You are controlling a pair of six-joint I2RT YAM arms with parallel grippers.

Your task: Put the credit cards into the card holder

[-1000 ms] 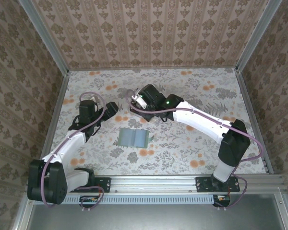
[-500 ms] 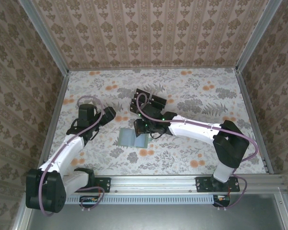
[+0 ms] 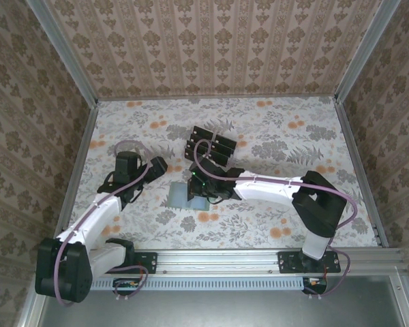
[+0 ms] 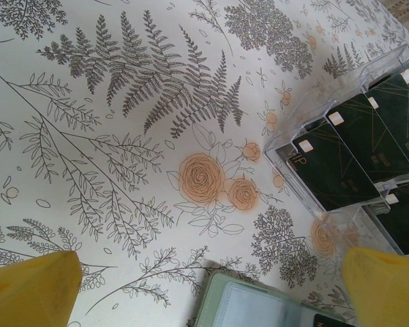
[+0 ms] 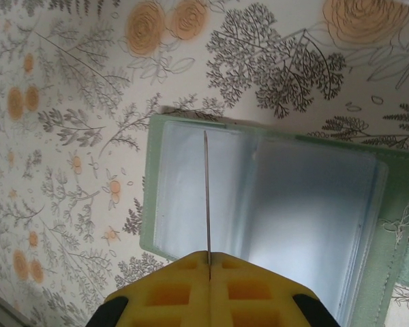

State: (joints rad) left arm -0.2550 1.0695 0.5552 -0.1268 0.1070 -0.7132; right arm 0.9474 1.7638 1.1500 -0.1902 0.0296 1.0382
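The card holder (image 5: 293,204), a sage-green wallet, lies open on the floral table with its clear pockets facing up. My right gripper (image 5: 209,262) is shut on one credit card (image 5: 206,191), seen edge-on as a thin dark line over the wallet's left half. From above, the right gripper (image 3: 200,185) covers much of the card holder (image 3: 178,196). More black credit cards (image 4: 341,167) sit in a clear plastic rack (image 3: 210,144) behind the wallet. My left gripper (image 4: 208,293) is open just left of the wallet's corner (image 4: 249,306), holding nothing.
The clear rack (image 4: 293,136) stands close behind the wallet, to the right of the left gripper (image 3: 158,164). Patterned walls enclose the table on three sides. Open floral table surface (image 3: 293,143) lies to the right and far left.
My right arm swung from the rack down and toward the near edge, bringing the card over the open wallet. The left gripper shifted slightly toward the wallet and stayed open.
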